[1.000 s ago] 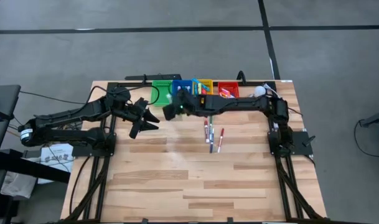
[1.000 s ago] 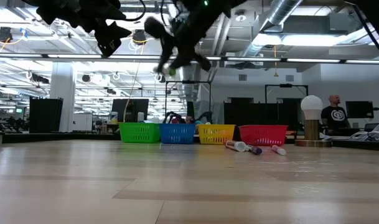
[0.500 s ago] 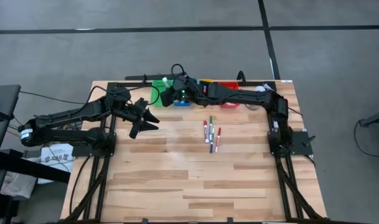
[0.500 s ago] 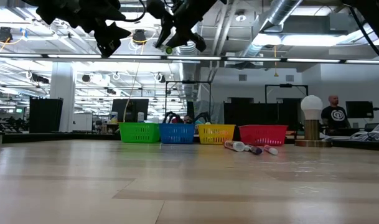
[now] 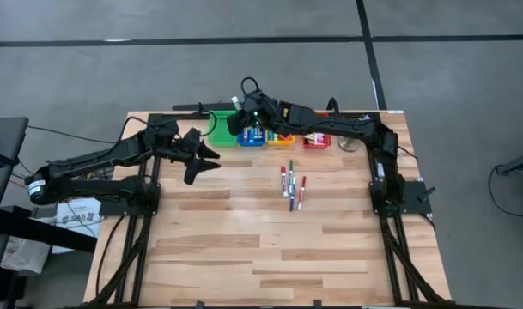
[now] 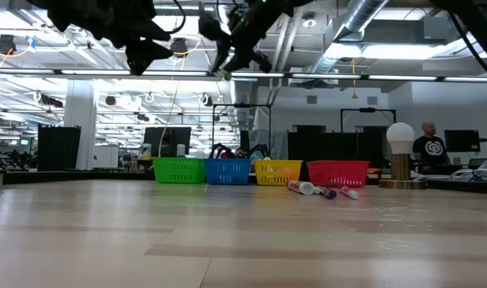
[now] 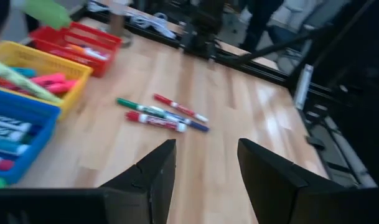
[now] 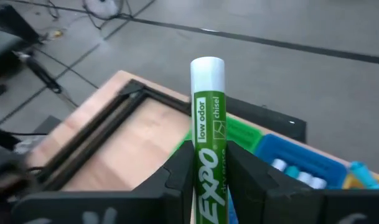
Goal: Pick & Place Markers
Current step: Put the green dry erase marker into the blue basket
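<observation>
A pale wooden table (image 5: 244, 249) stands on a grey floor, and in the low view an open hall with ceiling pipes and strip lights runs behind it, a person (image 6: 429, 149) standing far off at the 3 o'clock edge. Taking the high view from 9 o'clock across to 3 o'clock: the left gripper (image 5: 202, 160) hangs above bare wood at about 10 o'clock from the table's middle, its fingers (image 7: 153, 171) spread with a clear gap and nothing between them. Next, along the far edge at 12 o'clock, four bins sit in a row: the green bin (image 5: 220, 129), the blue bin (image 5: 252, 137), the yellow bin (image 5: 282, 138) and the red bin (image 5: 315, 140), the last three with markers lying inside. The right gripper (image 5: 246, 114) reaches in from the 2 o'clock corner and is raised over the join of the green and blue bins, its fingers narrowed onto a green marker (image 8: 206, 134) that stands upright between them, white end up. Near the table's centre, toward 1 o'clock, a small cluster of loose markers (image 5: 291, 186) lies on the wood, close together and roughly parallel, in red, green and blue.
</observation>
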Available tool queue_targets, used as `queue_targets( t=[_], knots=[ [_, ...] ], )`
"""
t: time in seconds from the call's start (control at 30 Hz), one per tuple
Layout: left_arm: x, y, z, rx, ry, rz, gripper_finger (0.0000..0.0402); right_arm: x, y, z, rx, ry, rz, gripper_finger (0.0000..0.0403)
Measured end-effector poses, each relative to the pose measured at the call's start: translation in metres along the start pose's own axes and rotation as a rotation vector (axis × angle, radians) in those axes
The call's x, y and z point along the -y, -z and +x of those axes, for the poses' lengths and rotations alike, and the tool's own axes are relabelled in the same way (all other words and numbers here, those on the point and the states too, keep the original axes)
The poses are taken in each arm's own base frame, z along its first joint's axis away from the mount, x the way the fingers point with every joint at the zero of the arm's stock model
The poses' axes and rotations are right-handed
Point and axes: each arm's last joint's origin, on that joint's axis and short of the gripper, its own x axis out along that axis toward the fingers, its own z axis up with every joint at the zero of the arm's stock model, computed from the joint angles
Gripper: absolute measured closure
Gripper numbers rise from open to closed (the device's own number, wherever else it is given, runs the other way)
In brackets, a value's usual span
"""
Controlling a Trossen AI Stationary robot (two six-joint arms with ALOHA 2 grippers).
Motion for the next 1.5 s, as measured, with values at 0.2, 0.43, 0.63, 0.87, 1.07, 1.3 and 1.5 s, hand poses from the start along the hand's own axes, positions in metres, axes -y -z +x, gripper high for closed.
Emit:
queue_targets(
  t=[0.2, 0.43, 0.63, 0.87, 1.07, 1.3, 1.5],
  knots=[
    [-0.014, -0.004, -0.006, 0.051, -0.113, -0.017, 0.0229, 0.034, -0.003, 0.019, -0.015, 0.083, 0.061, 0.0326],
    [-0.022, -0.008, -0.010, 0.092, -0.225, -0.023, 0.0229, 0.063, -0.009, 0.042, 0.003, 0.144, 0.130, 0.0325],
    [-0.024, -0.008, -0.011, 0.101, -0.272, -0.024, 0.0229, 0.072, 0.003, 0.067, -0.024, 0.153, 0.203, 0.0325],
    [-0.025, -0.008, -0.011, 0.102, -0.287, -0.025, 0.0229, 0.076, 0.029, 0.095, -0.075, 0.190, 0.263, 0.0324],
    [-0.025, -0.007, -0.011, 0.099, -0.299, -0.027, 0.0229, 0.076, 0.043, 0.106, -0.123, 0.192, 0.246, 0.0324],
    [-0.029, 0.006, -0.006, 0.083, -0.299, -0.099, 0.0229, 0.071, 0.047, 0.107, -0.127, 0.187, 0.236, 0.0324],
    [-0.029, 0.009, -0.005, 0.085, -0.298, -0.117, 0.0229, 0.072, 0.047, 0.107, -0.133, 0.188, 0.208, 0.0316]
  ],
)
